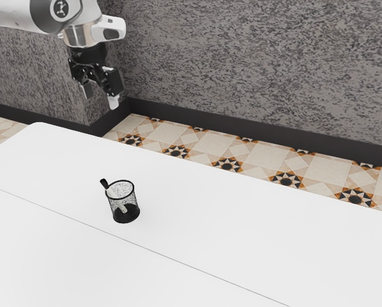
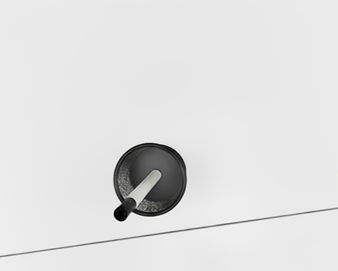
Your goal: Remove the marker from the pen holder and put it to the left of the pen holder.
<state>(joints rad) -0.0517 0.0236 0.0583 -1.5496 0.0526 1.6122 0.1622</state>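
Hanging high with fingers (image 1: 114,101) spread, the gripper (image 1: 101,96) could tip the cup (image 1: 133,200) if it pulls askew on the marker (image 2: 146,187), which leans inside, its cap (image 1: 104,183) past the rim (image 2: 116,171) toward the exterior view's eleven o'clock.

White marker (image 2: 147,187) with black cap (image 2: 122,211); black mesh pen holder (image 2: 182,172); white table (image 1: 229,236).

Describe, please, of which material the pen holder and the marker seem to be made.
The pen holder looks like black-coated metal mesh: its speckled wall lets the marker show through, though perforated plastic is possible. The marker seems to be plastic, with a smooth, pale barrel and a black end that has a slight shine.
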